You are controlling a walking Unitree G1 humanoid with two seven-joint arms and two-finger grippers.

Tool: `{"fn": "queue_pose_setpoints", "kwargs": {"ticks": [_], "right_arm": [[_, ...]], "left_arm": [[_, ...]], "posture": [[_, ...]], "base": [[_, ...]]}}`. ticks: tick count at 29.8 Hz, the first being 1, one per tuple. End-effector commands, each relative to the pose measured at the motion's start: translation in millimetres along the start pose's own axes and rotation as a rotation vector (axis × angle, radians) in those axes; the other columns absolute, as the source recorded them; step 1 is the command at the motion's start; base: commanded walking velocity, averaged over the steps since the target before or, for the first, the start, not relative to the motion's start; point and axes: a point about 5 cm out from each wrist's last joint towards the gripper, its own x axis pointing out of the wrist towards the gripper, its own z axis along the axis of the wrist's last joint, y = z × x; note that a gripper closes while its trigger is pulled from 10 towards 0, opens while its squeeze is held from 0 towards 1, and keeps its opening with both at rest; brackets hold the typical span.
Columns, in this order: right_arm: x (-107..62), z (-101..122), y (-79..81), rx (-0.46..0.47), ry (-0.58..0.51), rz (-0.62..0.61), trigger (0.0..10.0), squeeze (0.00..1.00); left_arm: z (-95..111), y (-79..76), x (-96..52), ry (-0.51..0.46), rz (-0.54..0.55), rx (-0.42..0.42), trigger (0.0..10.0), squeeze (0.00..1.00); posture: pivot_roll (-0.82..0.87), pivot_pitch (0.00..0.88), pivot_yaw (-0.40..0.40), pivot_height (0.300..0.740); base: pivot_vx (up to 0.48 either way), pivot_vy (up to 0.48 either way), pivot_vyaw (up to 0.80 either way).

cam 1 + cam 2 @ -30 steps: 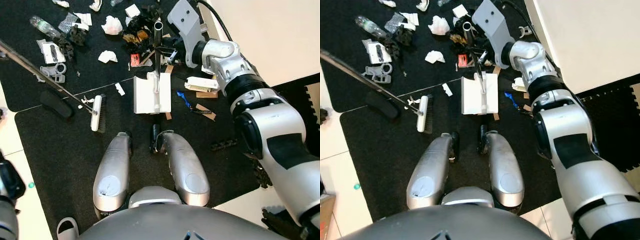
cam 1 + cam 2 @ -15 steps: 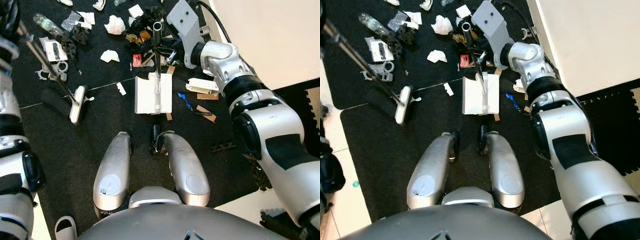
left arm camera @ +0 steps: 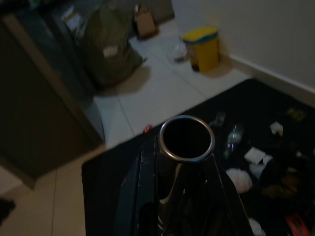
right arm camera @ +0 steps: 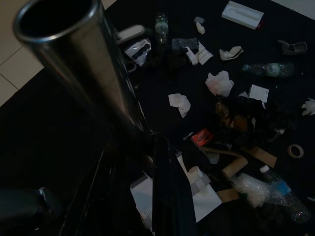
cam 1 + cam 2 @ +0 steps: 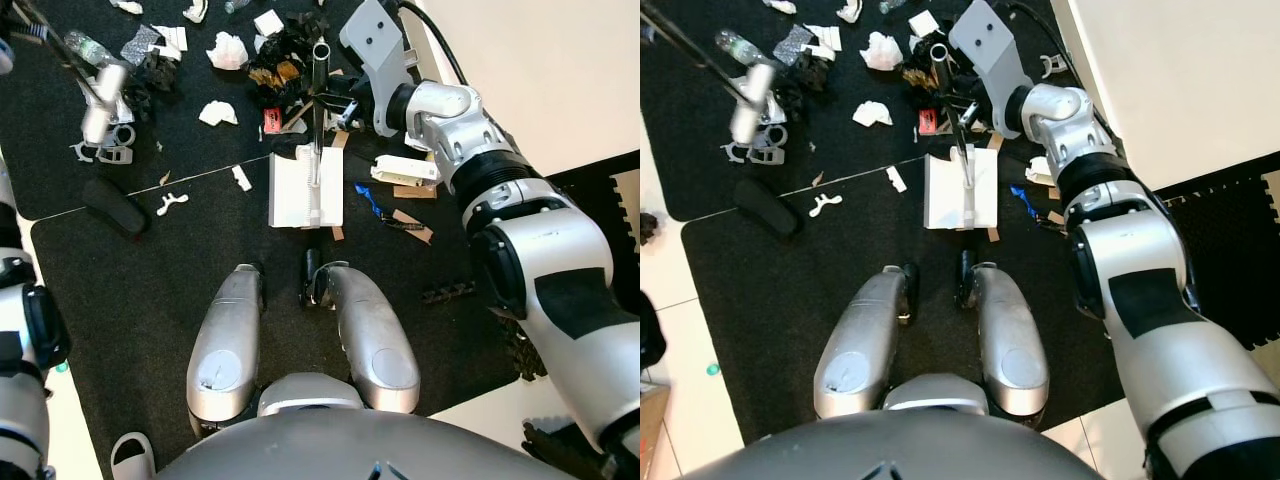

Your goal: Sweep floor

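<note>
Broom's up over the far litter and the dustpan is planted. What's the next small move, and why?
Probably lower the broom head to the mat just beyond the crumpled paper and draw it toward the dustpan. The head hangs over the litter at far left, while the right gripper holds the dustpan's handle with the pan flat on the mat, and loose scraps lie between them.

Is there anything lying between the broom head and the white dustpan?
Yes. Between the broom head and the dustpan lie a crumpled white tissue and a small white scrap on the black mat.
</note>
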Motion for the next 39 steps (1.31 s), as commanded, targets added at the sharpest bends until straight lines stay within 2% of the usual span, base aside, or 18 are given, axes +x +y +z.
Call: {"fn": "queue_pose_setpoints", "kwargs": {"ticks": [1,2,5,10,13,14,17,18,20,21,23,24,26,30,34,36,38,39], "right_arm": [[-1.4,-32.9,11.0,0.096,0.113,0.027,10.0,0.0],[-1.4,-32.9,11.0,0.096,0.113,0.027,10.0,0.0],[-0.8,-31.8,11.3,0.096,0.109,0.029,10.0,0.0],[-3.9,-34.8,9.2,0.095,0.118,0.027,10.0,0.0],[-4.8,-35.9,8.7,0.095,0.121,0.025,10.0,0.0],[-5.2,-36.5,8.4,0.094,0.124,0.023,10.0,0.0],[-3.9,-34.6,8.9,0.094,0.121,0.025,10.0,0.0],[-3.9,-34.6,8.9,0.094,0.121,0.025,10.0,0.0],[-3.0,-33.3,9.3,0.093,0.117,0.026,10.0,0.0],[-3.0,-33.3,9.3,0.093,0.117,0.026,10.0,0.0],[-2.5,-32.5,9.5,0.091,0.116,0.028,10.0,0.0],[-2.5,-32.5,9.5,0.091,0.116,0.028,10.0,0.0],[-2.2,-32.1,9.7,0.089,0.116,0.03,10.0,0.0],[-1.8,-31.2,9.7,0.088,0.115,0.03,10.0,0.0],[-2.1,-30.2,8.8,0.089,0.111,0.026,10.0,0.0],[-2.7,-30.7,8.3,0.089,0.112,0.024,10.0,0.0],[-3.0,-31.4,8.2,0.089,0.113,0.023,10.0,0.0],[-3.0,-31.6,8.4,0.089,0.113,0.023,10.0,0.0]], "left_arm": [[-23.2,-4.5,-5.8,0.1,-0.013,0.004,10.0,0.0],[-23.2,-4.5,-5.8,0.1,-0.013,0.004,10.0,0.0],[-44.2,-10.7,-13.3,0.18,-0.009,0.015,10.0,0.0],[-66.8,-23.8,-28.3,0.298,-0.103,0.166,10.0,0.0],[-69.5,-24.5,-30.5,0.312,-0.111,0.182,10.0,0.0],[-69.9,-22.6,-31.2,0.305,-0.088,0.145,10.0,0.0],[-55.6,-10.3,-26.0,0.174,0.026,-0.093,10.0,0.0],[-55.6,-10.3,-26.0,0.174,0.026,-0.093,10.0,0.0],[-44.3,-5.4,-22.3,0.079,0.057,-0.191,10.0,0.0],[-44.3,-5.4,-22.3,0.079,0.057,-0.191,10.0,0.0],[-23.7,2.4,-16.7,-0.081,0.105,-0.366,10.0,0.0],[-23.7,2.4,-16.7,-0.081,0.105,-0.366,10.0,0.0],[-9.8,6.1,-13.5,-0.191,0.121,-0.476,10.0,0.0],[-2.0,5.6,-10.8,-0.235,0.107,-0.516,10.0,0.0],[4.8,13.1,-13.6,-0.242,0.085,-0.449,10.0,0.0],[8.7,25.5,-18.5,-0.233,0.084,-0.388,10.0,0.0],[10.4,37.9,-25.1,-0.183,0.071,-0.275,10.0,0.0],[9.8,46.0,-30.6,-0.138,0.067,-0.183,10.0,0.0]], "posture": [[0.05,0.284,-0.078,0.74],[0.05,0.284,-0.078,0.74],[0.04,0.288,-0.08,0.74],[0.04,0.293,-0.085,0.74],[0.04,0.293,-0.085,0.74],[0.04,0.293,-0.086,0.74],[0.04,0.293,-0.086,0.74],[0.04,0.293,-0.086,0.74],[0.04,0.29,-0.088,0.74],[0.04,0.29,-0.088,0.74],[0.04,0.288,-0.092,0.74],[0.04,0.288,-0.092,0.74],[0.04,0.288,-0.092,0.74],[0.04,0.284,-0.092,0.74],[0.04,0.279,-0.085,0.74],[0.05,0.279,-0.084,0.74],[0.05,0.275,-0.079,0.74],[0.05,0.275,-0.079,0.74]], "base": [[0.0,0.0,0.0],[0.0,0.0,0.0],[0.0,0.0,0.0],[0.0,0.0,0.0],[0.0,0.0,0.0],[0.0,0.0,0.0],[0.0,0.0,0.0],[0.0,0.0,0.0],[0.0,0.0,0.0],[0.0,0.0,0.0],[0.0,0.0,0.0],[0.0,0.0,0.0],[0.0,0.0,0.0],[0.0,0.0,0.0],[0.0,0.0,0.0],[0.0,0.0,0.0],[0.0,0.0,0.0],[0.0,0.0,0.0]]}}
